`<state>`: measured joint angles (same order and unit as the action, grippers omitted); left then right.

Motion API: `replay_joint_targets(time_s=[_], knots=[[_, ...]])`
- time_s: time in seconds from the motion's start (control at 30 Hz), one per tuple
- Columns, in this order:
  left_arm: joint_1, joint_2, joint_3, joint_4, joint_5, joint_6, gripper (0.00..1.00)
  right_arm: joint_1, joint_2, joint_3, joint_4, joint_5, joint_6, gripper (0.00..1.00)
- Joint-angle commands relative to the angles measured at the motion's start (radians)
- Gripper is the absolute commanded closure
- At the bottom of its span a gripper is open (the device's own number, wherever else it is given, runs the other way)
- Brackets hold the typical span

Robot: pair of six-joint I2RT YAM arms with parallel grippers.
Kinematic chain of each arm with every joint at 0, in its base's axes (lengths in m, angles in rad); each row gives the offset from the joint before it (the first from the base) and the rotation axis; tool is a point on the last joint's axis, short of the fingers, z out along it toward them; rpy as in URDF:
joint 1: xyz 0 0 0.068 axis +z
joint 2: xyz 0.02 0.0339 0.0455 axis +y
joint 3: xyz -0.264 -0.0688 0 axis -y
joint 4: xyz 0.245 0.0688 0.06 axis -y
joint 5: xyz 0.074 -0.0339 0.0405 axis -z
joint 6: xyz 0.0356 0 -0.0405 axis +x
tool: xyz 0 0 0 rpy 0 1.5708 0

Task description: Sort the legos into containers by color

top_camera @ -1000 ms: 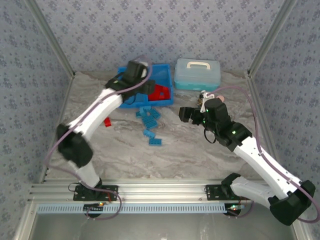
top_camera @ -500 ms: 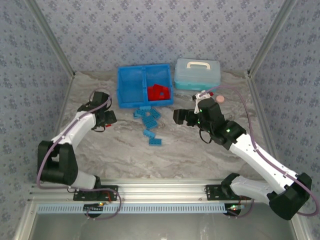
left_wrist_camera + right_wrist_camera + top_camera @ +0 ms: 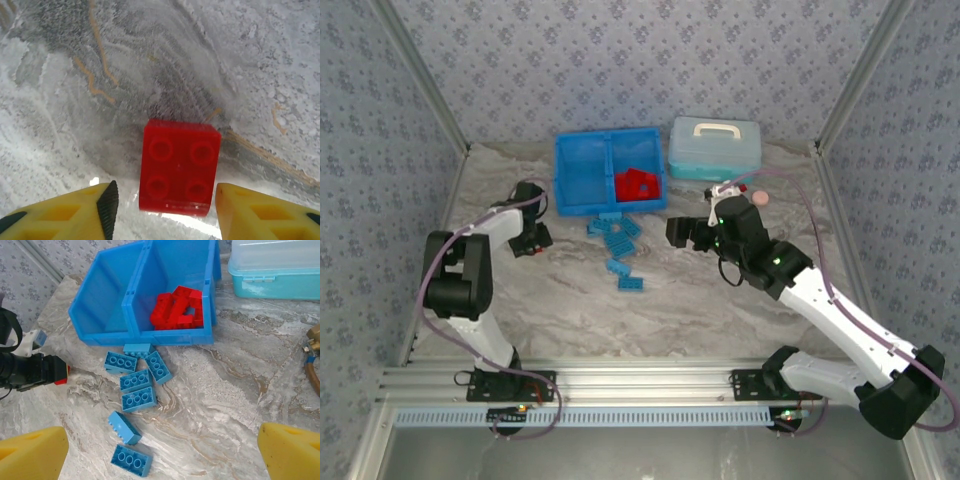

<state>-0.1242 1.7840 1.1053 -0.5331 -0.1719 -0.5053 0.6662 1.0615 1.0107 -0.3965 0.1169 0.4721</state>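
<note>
From above, the left gripper (image 3: 530, 242) is seen down on the table (image 3: 720, 310), left of the blue tray (image 3: 561, 180). Red legos (image 3: 638, 184) are held in its right compartment, and light blue legos (image 3: 620, 245) are scattered before it. At the left wrist, a red brick (image 3: 179, 167) is straddled by parted jaws, unclamped. At the right wrist, the right gripper (image 3: 162, 455) is spread wide.
</note>
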Motion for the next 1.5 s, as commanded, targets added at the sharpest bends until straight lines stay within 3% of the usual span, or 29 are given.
replay_joint_targets(time_s=[0.0,0.2,0.37,0.5,0.73,0.97,1.13,1.27,1.33,1.47], knots=[[0.003,0.034,0.045,0.016,0.003,0.020,0.49,0.005,0.013,0.050,-0.020,0.014,-0.018,0.00],[0.002,-0.002,0.048,0.003,0.040,0.012,0.82,0.008,0.027,0.067,-0.018,0.013,-0.020,0.00],[-0.048,-0.221,0.068,-0.041,0.082,-0.016,0.84,0.010,0.028,0.074,-0.021,0.015,-0.020,0.00],[-0.189,-0.284,0.194,-0.057,0.067,-0.023,0.83,0.009,0.031,0.069,-0.011,0.016,-0.017,0.00],[-0.370,-0.023,0.556,-0.051,0.010,0.000,0.82,0.014,0.022,0.059,-0.016,0.007,-0.003,0.00],[-0.416,0.382,1.017,-0.138,-0.035,0.004,0.82,0.014,-0.022,0.031,-0.030,0.026,-0.006,0.00],[-0.417,0.625,1.328,-0.231,-0.006,0.024,0.77,0.011,-0.048,0.017,-0.051,0.039,-0.019,0.00],[-0.416,0.752,1.517,-0.311,0.001,0.027,0.56,0.004,-0.065,0.008,-0.056,0.040,-0.024,0.00],[-0.417,0.764,1.548,-0.325,0.019,0.028,0.47,-0.001,-0.068,0.006,-0.058,0.040,-0.027,0.00],[-0.435,0.697,1.536,-0.332,0.026,0.056,0.40,-0.008,-0.061,0.006,-0.059,0.050,-0.043,0.00]])
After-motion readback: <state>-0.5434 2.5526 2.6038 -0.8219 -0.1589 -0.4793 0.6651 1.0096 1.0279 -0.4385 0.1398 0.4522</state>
